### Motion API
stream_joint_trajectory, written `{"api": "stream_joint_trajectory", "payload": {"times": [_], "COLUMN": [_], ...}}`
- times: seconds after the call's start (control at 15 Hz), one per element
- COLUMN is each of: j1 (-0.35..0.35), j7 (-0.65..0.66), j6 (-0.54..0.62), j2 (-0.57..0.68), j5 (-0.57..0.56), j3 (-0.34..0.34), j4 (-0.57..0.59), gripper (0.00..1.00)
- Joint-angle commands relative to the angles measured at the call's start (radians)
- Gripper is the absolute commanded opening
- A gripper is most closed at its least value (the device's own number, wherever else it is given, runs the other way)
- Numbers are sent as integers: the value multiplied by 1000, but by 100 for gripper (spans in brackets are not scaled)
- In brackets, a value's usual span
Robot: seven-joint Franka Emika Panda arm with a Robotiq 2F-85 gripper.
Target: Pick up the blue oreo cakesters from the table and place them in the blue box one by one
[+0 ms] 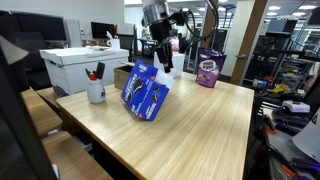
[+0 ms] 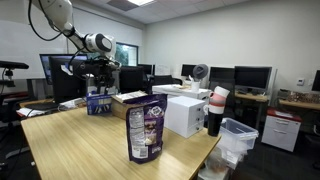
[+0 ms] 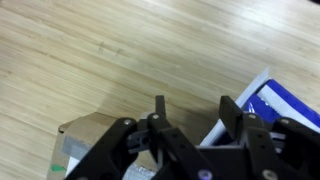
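Blue cardboard Oreo box (image 1: pixel 146 94) sits tilted on light wood-grain worktop (image 1: pixel 205 130). Small shiny blue cakester pkts: seen inside open box in wrist view. Black hand (image 1: pixel 164 62) hangs just above box, at its 1 o'clock. Wrist view: fingers (image 3: pixel 160 108) partly apart, bare worktop betw them, nothing seen held. Purple standing bag (image 1: pixel 208 68) at box's 2 o'clock. White mug w/ pens (image 1: pixel 96 91) at 9 o'clock.

In an exterior view, you'll find the purple bag (image 1: pixel 208 68) standing well apart to the right of the jaws. The white box (image 1: pixel 85 62) and pen cup (image 1: pixel 96 90) sit to their left.
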Motion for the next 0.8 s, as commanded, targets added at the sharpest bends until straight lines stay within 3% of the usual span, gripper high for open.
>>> {"api": "stream_joint_trajectory", "payload": {"times": [0.0,0.27,0.53,0.73], "j1": [-12,-7,1,-5], "j7": [-26,-25,-45,-102], "j6": [45,65,1,-28], "j2": [-77,-88,-83,-91], "j5": [-6,7,-72,-166], "j3": [26,52,48,43], "j4": [-115,-156,-152,-167], "gripper": [31,5,0,4]}}
